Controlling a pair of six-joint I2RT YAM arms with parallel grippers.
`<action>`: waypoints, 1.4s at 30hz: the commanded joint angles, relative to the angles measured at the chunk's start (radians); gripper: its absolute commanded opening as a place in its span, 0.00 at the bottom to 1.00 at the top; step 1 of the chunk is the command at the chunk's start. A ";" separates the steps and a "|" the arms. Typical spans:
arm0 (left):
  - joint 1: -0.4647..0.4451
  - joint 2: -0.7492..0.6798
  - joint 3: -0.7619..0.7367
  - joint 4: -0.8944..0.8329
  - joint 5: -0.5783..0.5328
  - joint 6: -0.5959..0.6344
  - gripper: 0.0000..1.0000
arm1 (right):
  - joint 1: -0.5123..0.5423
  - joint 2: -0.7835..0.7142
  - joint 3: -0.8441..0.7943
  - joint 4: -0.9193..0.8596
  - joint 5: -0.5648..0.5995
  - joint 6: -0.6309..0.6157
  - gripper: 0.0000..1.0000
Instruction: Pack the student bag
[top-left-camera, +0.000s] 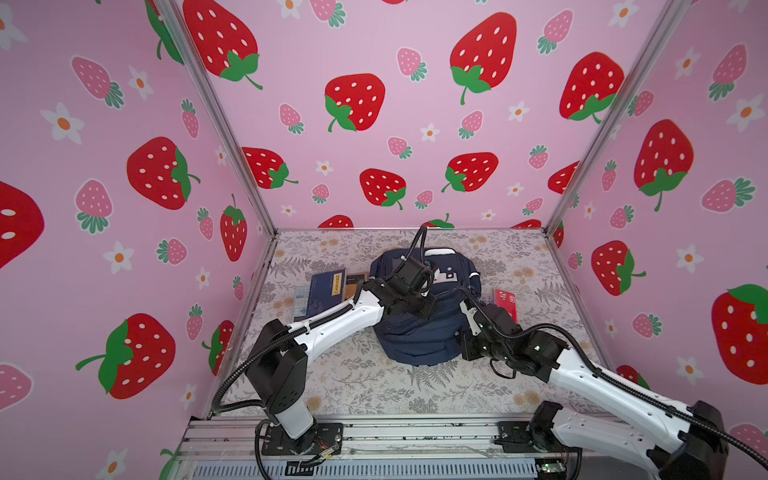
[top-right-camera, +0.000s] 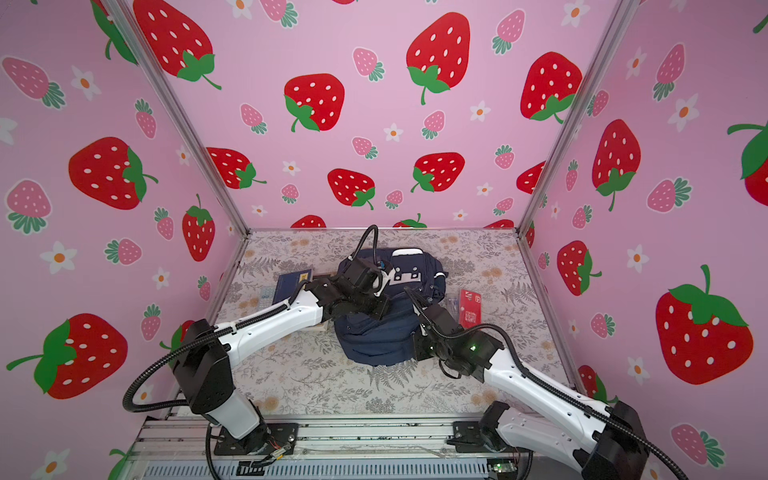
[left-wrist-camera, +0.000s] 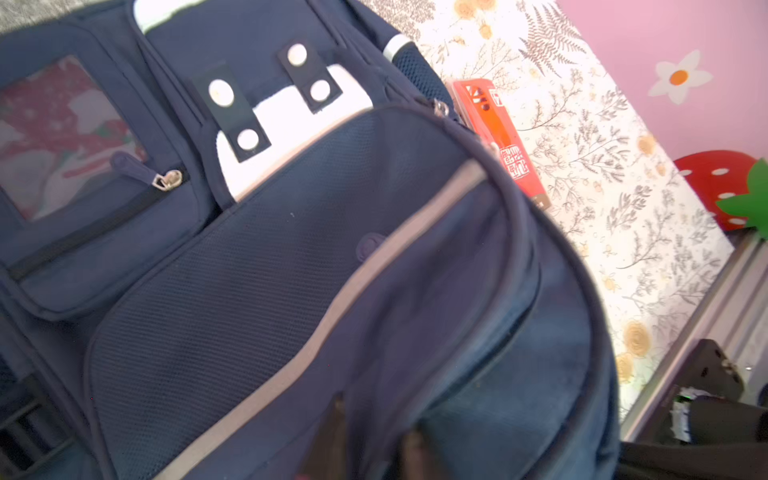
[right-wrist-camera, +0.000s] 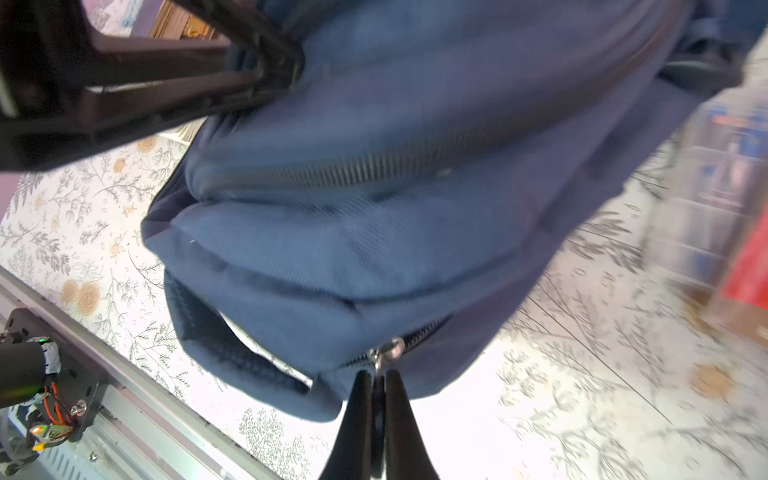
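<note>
Student bag (top-left-camera: 419, 340) lies mid-worktop (top-left-camera: 365, 386), toward the back; blue book (top-left-camera: 322, 291) to its left, red packet (top-left-camera: 506, 301) to its right. Right claw (right-wrist-camera: 377, 376) pressed together on a zip pull (right-wrist-camera: 377, 362) at the bag's right side. Left claw (right-wrist-camera: 276, 68) against the bag's fabric; slightly open.

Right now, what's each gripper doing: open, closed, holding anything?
Left gripper: at the student bag, slightly open.
Right gripper: shut on the bag's zip pull.
</note>
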 joint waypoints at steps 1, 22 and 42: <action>0.000 -0.003 0.040 -0.146 -0.065 0.039 0.50 | 0.007 -0.036 0.026 -0.053 0.027 0.017 0.00; -0.002 0.018 0.091 -0.144 -0.113 0.018 0.00 | 0.017 -0.056 0.027 -0.020 -0.149 -0.119 0.00; 0.028 0.049 0.116 -0.129 0.107 -0.057 0.42 | 0.189 0.143 0.021 0.259 -0.011 -0.013 0.00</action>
